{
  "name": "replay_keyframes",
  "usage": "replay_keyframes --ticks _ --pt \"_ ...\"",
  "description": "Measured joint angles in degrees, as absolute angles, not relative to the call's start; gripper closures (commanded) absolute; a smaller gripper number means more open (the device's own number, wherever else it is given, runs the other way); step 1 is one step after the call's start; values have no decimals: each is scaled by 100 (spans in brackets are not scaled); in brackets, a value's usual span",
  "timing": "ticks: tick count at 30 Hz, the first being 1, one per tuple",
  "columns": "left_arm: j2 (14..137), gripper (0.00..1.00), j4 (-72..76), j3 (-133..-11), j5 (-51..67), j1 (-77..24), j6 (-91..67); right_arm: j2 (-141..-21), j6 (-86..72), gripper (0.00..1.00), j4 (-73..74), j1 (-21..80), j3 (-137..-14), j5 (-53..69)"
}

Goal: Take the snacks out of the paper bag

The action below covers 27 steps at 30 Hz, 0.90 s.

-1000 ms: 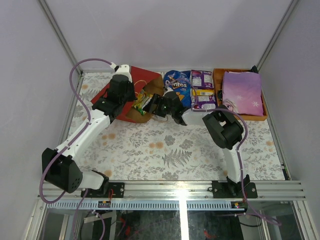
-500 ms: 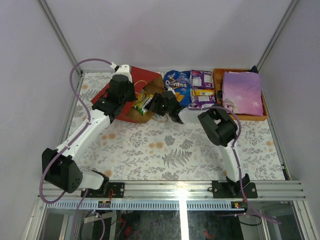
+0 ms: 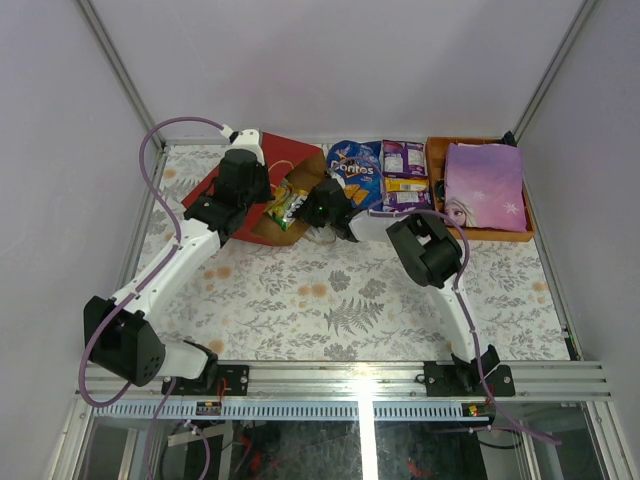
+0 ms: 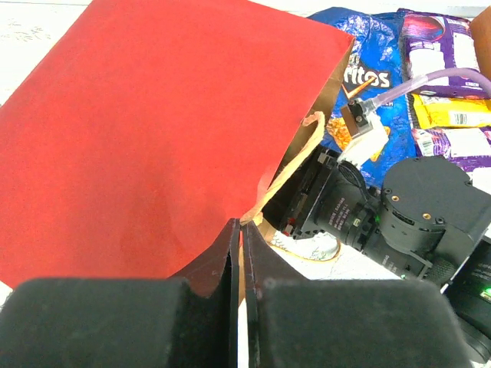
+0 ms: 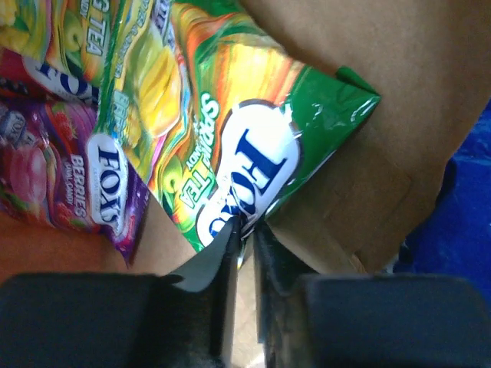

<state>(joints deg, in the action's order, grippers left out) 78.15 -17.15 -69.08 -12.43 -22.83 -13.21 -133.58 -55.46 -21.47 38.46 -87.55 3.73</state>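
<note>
The paper bag (image 3: 283, 158), red outside and brown inside (image 5: 383, 77), lies on its side with its mouth facing right. My left gripper (image 4: 239, 230) is shut on the bag's upper rim, a sliver of brown paper between the jaws. My right gripper (image 5: 245, 226) reaches into the mouth, its jaws shut on the edge of a green Fox's candy packet (image 5: 230, 138). Beside that packet inside the bag lie a purple berries packet (image 5: 54, 184) and another yellow-green one (image 5: 54, 31). On the table lie the blue Doritos bag (image 3: 355, 165), a purple pack (image 3: 403, 158) and a yellow pack (image 3: 405, 184).
An orange tray (image 3: 437, 150) at the back right holds a flat lilac printed item (image 3: 485, 180). The bag's tan cord handle (image 4: 330, 249) loops on the table under the right wrist. Grey walls close in the table on three sides.
My right gripper has moved left into the bag's mouth and its jaws have closed on the green packet's edge. The left arm and the bag have stayed put.
</note>
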Motion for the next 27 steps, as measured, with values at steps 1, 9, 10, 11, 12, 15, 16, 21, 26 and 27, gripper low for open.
replay_keyframes --ticks 1,9,10,11,12,15,16,21,26,27 --pt "7815 100 -1715 -6908 -1243 -2283 -1321 -13421 -5575 100 -2137 3846 -8818 395" --pt "7813 100 -1717 -6908 -1251 -2290 -1319 -13426 -5575 100 -2145 3846 -8873 464" --pt "7813 100 -1717 -6908 -1253 -2290 -1319 -13349 -5546 100 -2154 3846 -8777 475" --pt "7813 100 -1717 -6908 -1256 -2292 -1319 -13225 -5518 100 -2150 3846 -8643 497" --pt "7813 100 -1717 -6908 -1264 -2300 -1319 -13069 -5485 100 -2134 3846 -8497 513" --pt "7813 100 -1717 -6908 -1291 -2316 -1317 -12608 -5376 100 -2075 3846 -8228 519" --pt "7813 100 -1717 -6908 -1293 -2316 -1319 -12427 -5336 100 -2062 3846 -8169 519" --pt "7791 100 -1726 -6908 -1323 -2322 -1319 -11646 -5201 100 -2027 3846 -8068 521" --pt "7708 100 -1730 -6908 -1356 -2344 -1319 -10965 -5142 100 -1994 3846 -7900 521" --pt "7701 100 -1730 -6908 -1356 -2349 -1319 -10849 -5137 100 -1997 3846 -7843 519"
